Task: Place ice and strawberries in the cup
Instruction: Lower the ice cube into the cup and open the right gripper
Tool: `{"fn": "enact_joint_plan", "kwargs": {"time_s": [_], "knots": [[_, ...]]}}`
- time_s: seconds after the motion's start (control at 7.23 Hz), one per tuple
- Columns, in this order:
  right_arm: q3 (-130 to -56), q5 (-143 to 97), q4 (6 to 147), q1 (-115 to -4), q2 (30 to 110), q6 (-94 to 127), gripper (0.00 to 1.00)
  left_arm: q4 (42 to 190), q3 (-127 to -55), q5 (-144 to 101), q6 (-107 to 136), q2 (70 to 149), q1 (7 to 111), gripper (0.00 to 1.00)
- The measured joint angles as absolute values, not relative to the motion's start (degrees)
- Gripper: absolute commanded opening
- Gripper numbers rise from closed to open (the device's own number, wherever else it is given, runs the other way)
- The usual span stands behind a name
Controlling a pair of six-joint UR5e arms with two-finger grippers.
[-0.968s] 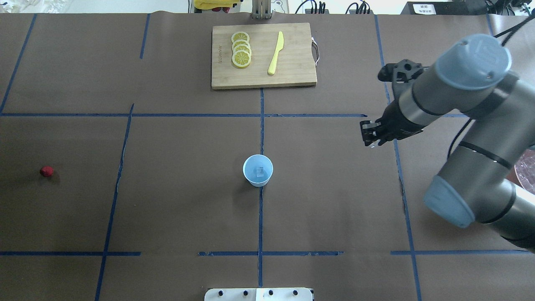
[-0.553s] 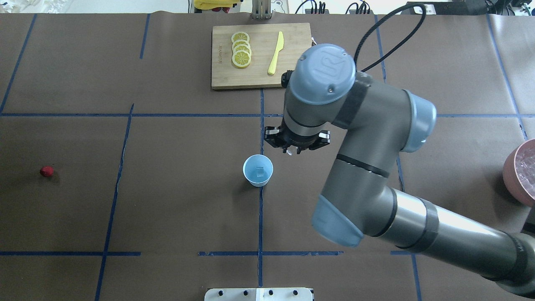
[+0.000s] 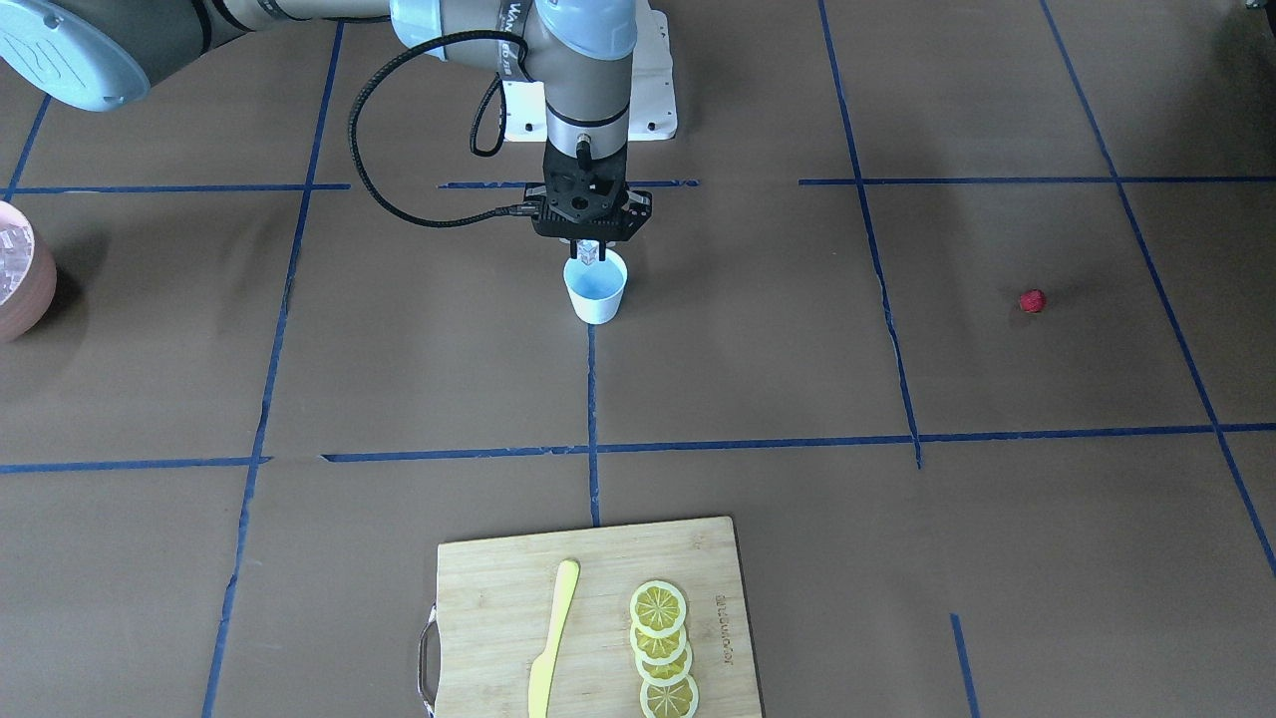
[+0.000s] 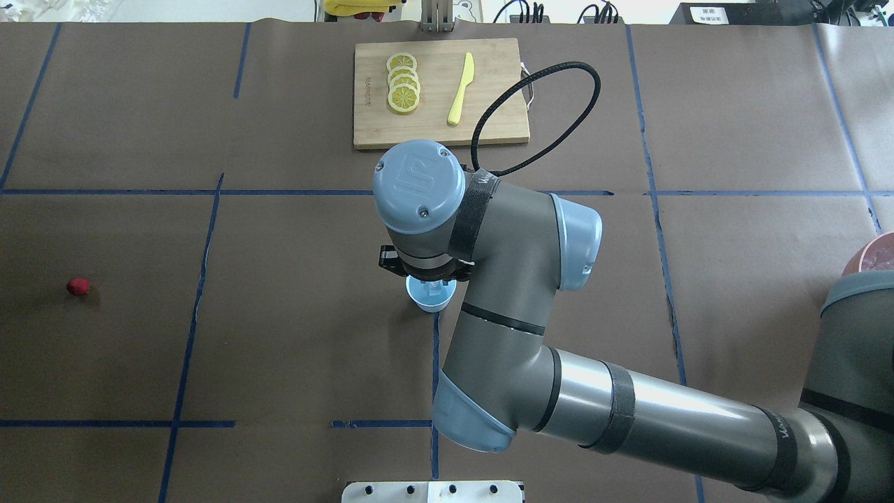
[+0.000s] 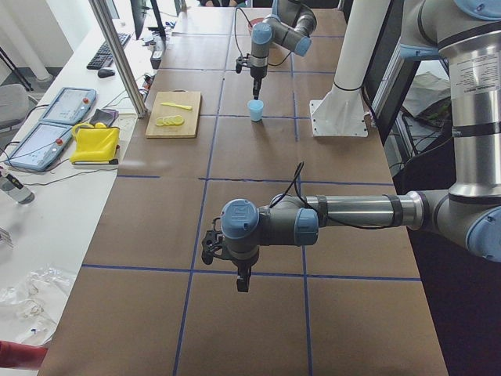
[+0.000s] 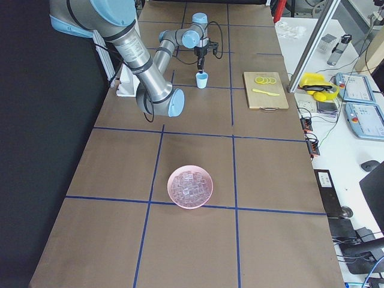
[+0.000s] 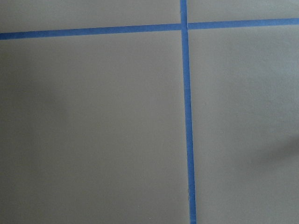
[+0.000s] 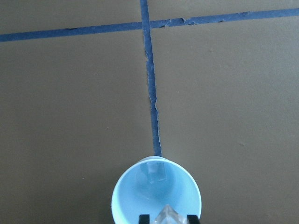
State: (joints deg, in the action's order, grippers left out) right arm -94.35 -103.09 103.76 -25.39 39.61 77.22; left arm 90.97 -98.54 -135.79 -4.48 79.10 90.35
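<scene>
- An ice cube (image 8: 169, 217) is being pinched between the nearly closed fingers of the right gripper (image 3: 590, 249).
- The cup (image 3: 596, 291) is being hovered over, directly below that gripper; a second ice cube (image 8: 156, 171) is being held inside it.
- The strawberry (image 3: 1032, 300) is being kept on the table (image 3: 897, 558), well apart to that gripper's left.
- The left gripper (image 5: 243, 283) is being held above the table; whether it is open cannot be told.

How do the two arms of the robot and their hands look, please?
Both the right arm and the left arm are grey metal tubes with pale-blue round joint caps and black bands. A black cable loops at the right wrist. The right hand and left hand are black, two-fingered.
</scene>
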Motion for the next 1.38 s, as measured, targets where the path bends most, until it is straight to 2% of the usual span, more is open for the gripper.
{"fn": "enact_joint_plan", "kwargs": {"time_s": [0.28,0.83,1.38], "knots": [[-92.57,-102.48,102.03,-25.04,39.59,77.27,0.99,90.98,-98.60,-135.77,-4.48,79.10,90.32,1.00],[-92.44,-102.23,101.00,-24.77,39.92,76.61,0.99,91.05,-98.61,-135.75,-4.48,79.10,90.35,1.00],[-96.87,-99.66,100.05,-27.04,42.07,65.21,1.00,91.05,-98.56,-135.79,-4.48,79.12,90.28,1.00]]}}
